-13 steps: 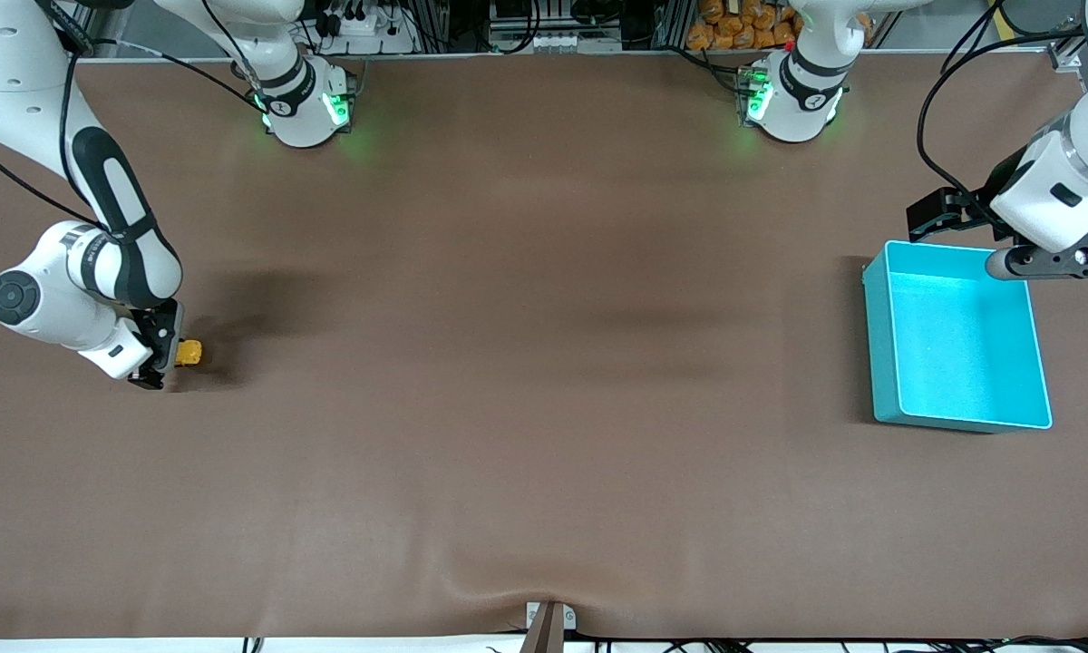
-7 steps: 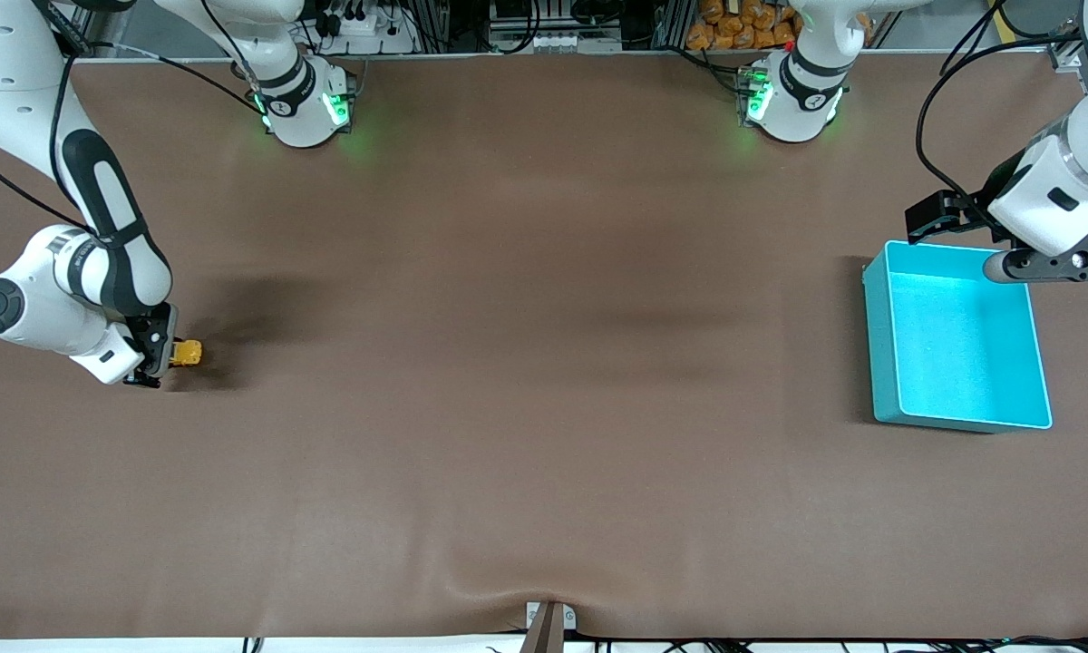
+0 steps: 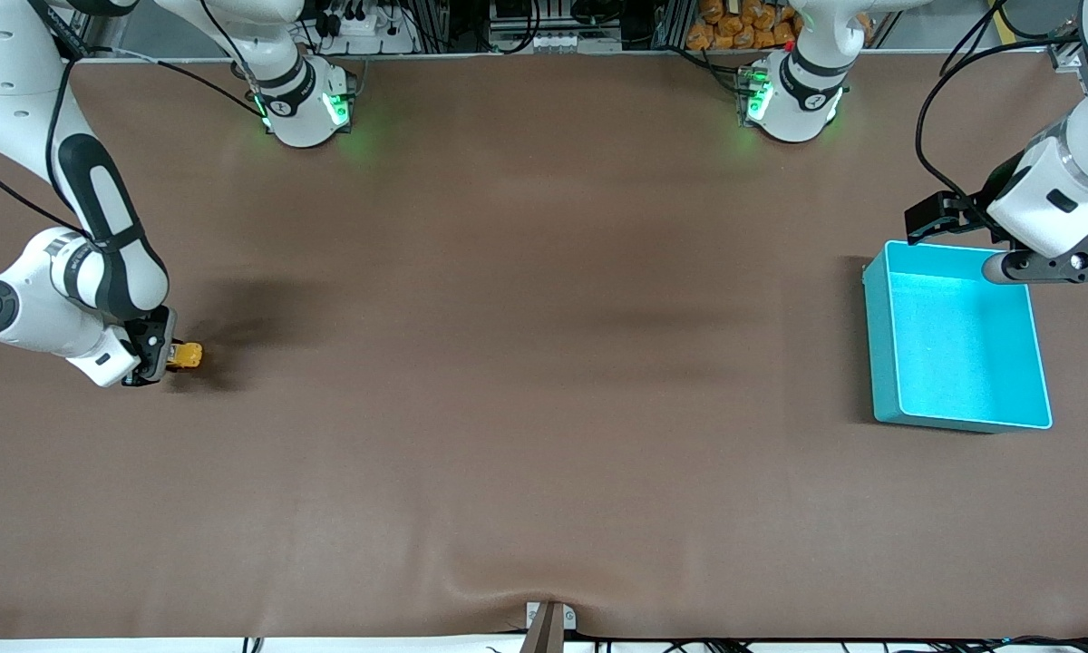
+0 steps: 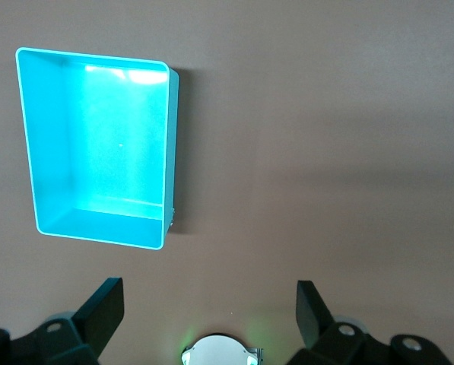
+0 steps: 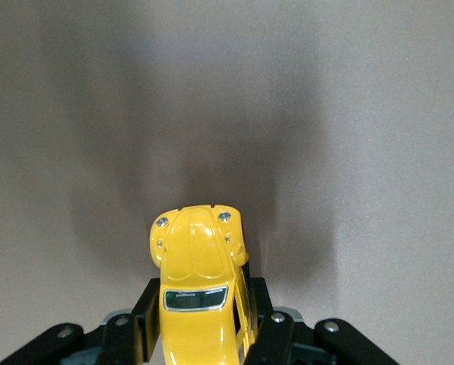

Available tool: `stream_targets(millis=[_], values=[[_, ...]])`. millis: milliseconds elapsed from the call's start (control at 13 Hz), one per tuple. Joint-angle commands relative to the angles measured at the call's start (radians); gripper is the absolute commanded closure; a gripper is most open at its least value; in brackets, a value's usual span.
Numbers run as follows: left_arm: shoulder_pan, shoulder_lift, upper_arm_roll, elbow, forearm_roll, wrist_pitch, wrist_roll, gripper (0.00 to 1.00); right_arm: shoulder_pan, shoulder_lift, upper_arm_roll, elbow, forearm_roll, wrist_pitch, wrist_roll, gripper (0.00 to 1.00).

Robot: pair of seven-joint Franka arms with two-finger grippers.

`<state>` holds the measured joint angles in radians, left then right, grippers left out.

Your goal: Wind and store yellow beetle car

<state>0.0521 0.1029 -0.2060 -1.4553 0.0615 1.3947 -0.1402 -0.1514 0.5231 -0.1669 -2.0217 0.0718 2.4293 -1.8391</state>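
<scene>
The yellow beetle car (image 3: 188,355) is low at the tabletop, at the right arm's end of the table. My right gripper (image 3: 165,355) is shut on it. In the right wrist view the black fingers (image 5: 144,319) clamp both sides of the car (image 5: 198,262), whose rounded nose sticks out past them; whether its wheels touch the mat is hidden. My left gripper (image 3: 1038,265) hangs open over the edge of the turquoise bin (image 3: 875,345) that lies farther from the front camera. Nothing is between its fingers (image 4: 105,308), and the bin (image 4: 169,152) holds nothing.
A brown mat (image 3: 544,363) covers the whole table. Both arm bases (image 3: 304,113) glow green along the edge farthest from the front camera. A small bracket (image 3: 548,621) sits at the mat's edge nearest that camera.
The right arm has shifted only very slightly toward its own end of the table, and the car has stayed in place. The left arm has barely moved.
</scene>
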Motion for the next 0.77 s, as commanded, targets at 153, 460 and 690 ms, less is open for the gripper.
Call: stream_targets(millis=[153, 460, 690], values=[[0.003, 0.003, -0.001, 0.003, -0.003, 0.004, -0.004, 0.00, -0.023, 0.012, 0.012, 0.047, 0.013, -0.042, -0.006, 0.09], [0.003, 0.003, -0.001, 0.003, -0.003, 0.004, -0.006, 0.00, -0.043, 0.011, 0.012, 0.141, 0.017, -0.198, -0.005, 0.00], [0.003, 0.003, -0.001, 0.003, -0.003, 0.004, -0.004, 0.00, -0.056, 0.011, 0.012, 0.147, 0.025, -0.205, -0.005, 0.00]])
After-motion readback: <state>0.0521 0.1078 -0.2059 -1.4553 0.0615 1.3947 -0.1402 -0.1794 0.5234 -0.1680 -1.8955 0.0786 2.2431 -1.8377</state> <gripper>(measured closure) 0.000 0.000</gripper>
